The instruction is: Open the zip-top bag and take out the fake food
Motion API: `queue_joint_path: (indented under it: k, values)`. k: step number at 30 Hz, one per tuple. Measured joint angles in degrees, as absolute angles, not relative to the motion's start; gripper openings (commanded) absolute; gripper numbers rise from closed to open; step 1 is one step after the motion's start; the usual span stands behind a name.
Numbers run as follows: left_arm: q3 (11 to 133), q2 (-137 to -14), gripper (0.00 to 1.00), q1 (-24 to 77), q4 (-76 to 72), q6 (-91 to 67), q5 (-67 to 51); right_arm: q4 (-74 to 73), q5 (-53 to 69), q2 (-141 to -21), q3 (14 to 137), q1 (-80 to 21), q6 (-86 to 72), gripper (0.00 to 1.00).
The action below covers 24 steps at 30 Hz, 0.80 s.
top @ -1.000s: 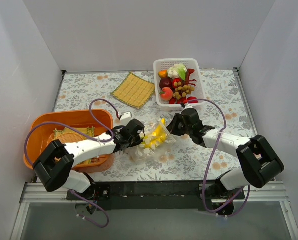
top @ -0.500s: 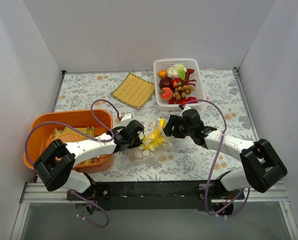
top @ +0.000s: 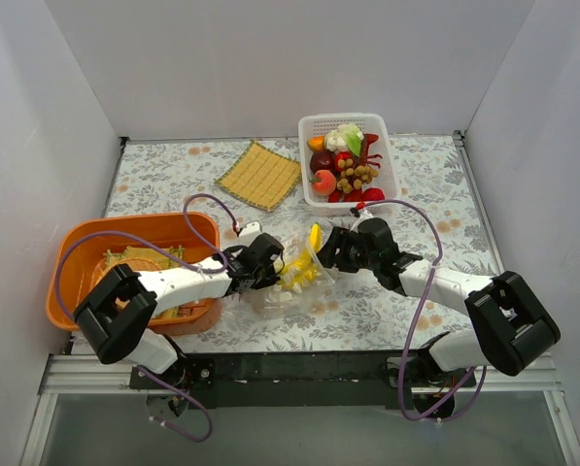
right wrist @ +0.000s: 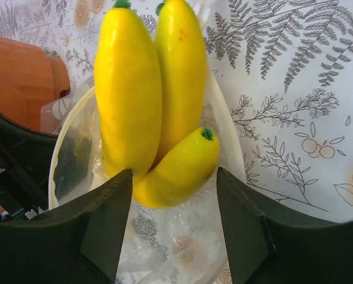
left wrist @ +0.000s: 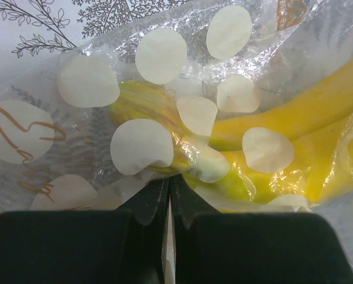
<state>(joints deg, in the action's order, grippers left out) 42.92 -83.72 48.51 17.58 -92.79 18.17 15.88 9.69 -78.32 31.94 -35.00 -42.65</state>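
Left fingers (left wrist: pixel 149 201) are all but closed, pinching the zip-top bag (left wrist: pixel 158 59) film. Bag spreads toward 12 on the tabletop (left wrist: pixel 22 35). Right fingers (right wrist: pixel 105 225) are spread wide, with the near end of the banana bunch (right wrist: pixel 135 100) between them and its tips at 12. Can't tell if it's clamped. Zip edge is hard to make out.

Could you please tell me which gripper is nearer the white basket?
Right. The right gripper sits just below the white basket; the left gripper is farther down-left.
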Motion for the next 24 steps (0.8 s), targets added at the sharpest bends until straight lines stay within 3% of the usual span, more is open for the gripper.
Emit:
queue_joint_path:
  k: [2, 7, 16, 19, 22, 24]
  values:
    - [42.9, -84.3, 0.0, 48.5, 17.2, -92.8, 17.9, 15.7, 8.6, -77.9, 31.9, -35.0, -42.2, 0.6]
    - [42.9, -85.7, 0.0, 48.5, 15.8, -92.8, 17.0, 15.8, 8.1, -77.4, 32.0, -35.0, -41.2, 0.63]
    - [42.9, -86.8, 0.0, 48.5, 14.5, -92.8, 16.4, 21.4, 9.6, -80.1, 30.0, -34.9, -41.8, 0.43]
    - [42.9, -86.9, 0.0, 48.5, 14.5, -92.7, 16.2, 24.4, 9.6, -80.1, 28.6, -34.9, -42.0, 0.26]
    - [42.9, -86.8, 0.11, 48.5, 14.7, -92.6, 16.3, 25.8, 9.4, -79.8, 28.4, -34.9, -42.2, 0.13]
    - [42.9, -86.6, 0.19, 48.5, 14.9, -92.3, 16.3, 25.6, 8.8, -79.1, 28.4, -34.9, -41.9, 0.11]
